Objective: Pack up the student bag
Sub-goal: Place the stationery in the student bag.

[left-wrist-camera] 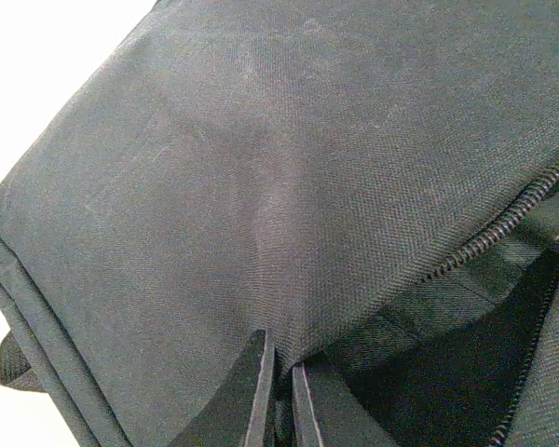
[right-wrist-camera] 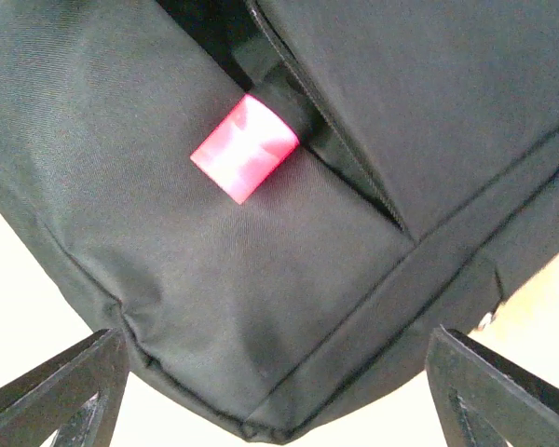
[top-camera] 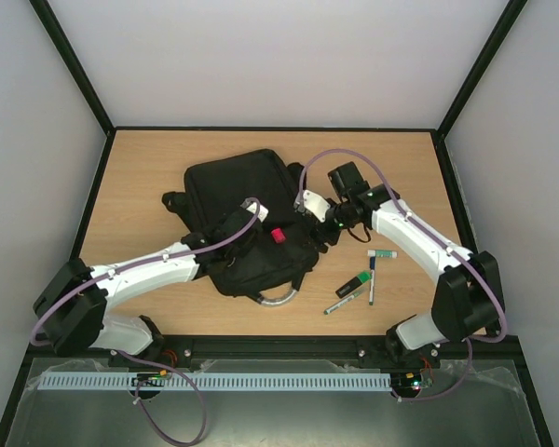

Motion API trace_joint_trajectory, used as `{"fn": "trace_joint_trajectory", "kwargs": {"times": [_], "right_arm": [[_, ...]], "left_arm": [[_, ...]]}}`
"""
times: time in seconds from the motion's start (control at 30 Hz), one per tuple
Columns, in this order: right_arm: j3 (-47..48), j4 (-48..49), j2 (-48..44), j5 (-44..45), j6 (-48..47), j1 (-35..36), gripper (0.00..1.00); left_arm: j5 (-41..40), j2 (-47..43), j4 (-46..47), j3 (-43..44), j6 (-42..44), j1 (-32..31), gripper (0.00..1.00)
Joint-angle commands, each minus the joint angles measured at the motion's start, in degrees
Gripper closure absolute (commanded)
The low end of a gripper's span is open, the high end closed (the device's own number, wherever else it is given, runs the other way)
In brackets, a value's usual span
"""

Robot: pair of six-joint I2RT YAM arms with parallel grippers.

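Student bag (top-camera: pixel 233 186) lies mid-table, zip parted, a pink-capped marker (right-wrist-camera: pixel 245 149) poking from the opening. Left gripper (left-wrist-camera: pixel 281 372) is clamped on the flap by the zip; right gripper (top-camera: pixel 321 228) hangs alongside, jaws wide and empty. Best practice here: hold the flap up, push the marker fully in, then fetch the pens (top-camera: pixel 354 291).

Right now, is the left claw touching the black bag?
Touching. Left wrist view: the left gripper is shut, pinching a fold of the student bag.

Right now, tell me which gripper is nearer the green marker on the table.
Right. The right gripper hangs open at the right edge of the student bag, just beyond the green marker; the left gripper pinches its fabric farther left.
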Motion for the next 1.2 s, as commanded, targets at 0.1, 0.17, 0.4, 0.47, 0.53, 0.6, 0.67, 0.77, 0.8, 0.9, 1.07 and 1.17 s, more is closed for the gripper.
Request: {"fn": "trace_joint_trajectory", "kwargs": {"times": [0.1, 0.17, 0.4, 0.47, 0.53, 0.6, 0.67, 0.77, 0.8, 0.9, 1.07, 1.17], "right_arm": [[-1.5, 11.6, 1.4, -1.0, -8.5, 3.6, 0.08], [-1.2, 12.7, 2.4, -1.7, -9.1, 4.5, 0.08], [-1.7, 16.4, 5.8, -0.4, -9.7, 5.9, 0.08], [-2.1, 17.3, 6.6, -0.1, -9.7, 6.4, 0.08], [-2.1, 17.9, 7.5, 0.2, -9.5, 6.9, 0.08], [-2.4, 19.4, 8.3, 1.0, -8.6, 7.5, 0.09], [-2.5, 21.8, 9.1, 3.4, -6.5, 8.2, 0.11], [-1.8, 25.7, 10.7, 6.4, -2.4, 8.4, 0.17], [-1.6, 27.8, 11.1, 7.7, -0.4, 8.4, 0.19], [-0.8, 31.1, 12.6, 10.8, 2.9, 8.4, 0.23], [-0.1, 36.0, 14.6, 15.6, 8.1, 8.4, 0.27], [-0.1, 39.2, 15.2, 21.1, 11.7, 8.4, 0.3]], "left_arm": [[0.0, -3.6, 2.7, -2.0, -1.1, -0.7, 0.98], [-0.1, -4.4, 3.4, -2.9, -1.4, -0.7, 0.98], [1.6, -5.1, 3.9, -3.3, -2.1, -0.6, 0.98], [1.6, -5.1, 4.1, -3.3, -2.2, -0.6, 0.98], [1.6, -5.1, 4.3, -3.2, -2.1, -0.6, 0.98], [1.6, -5.1, 4.4, -3.2, -2.0, -0.6, 0.98], [1.6, -5.1, 4.3, -3.2, -2.0, -0.5, 0.98], [1.5, -5.4, 4.3, -3.2, -2.0, -0.5, 0.98], [1.5, -5.5, 4.3, -3.1, -2.0, -0.5, 0.98], [1.7, -5.4, 4.3, -3.2, -1.9, -0.5, 0.98], [1.9, -5.8, 4.0, -3.0, -1.9, -0.6, 0.98], [1.9, -6.1, 4.1, -3.0, -1.7, -0.6, 0.98]]}}
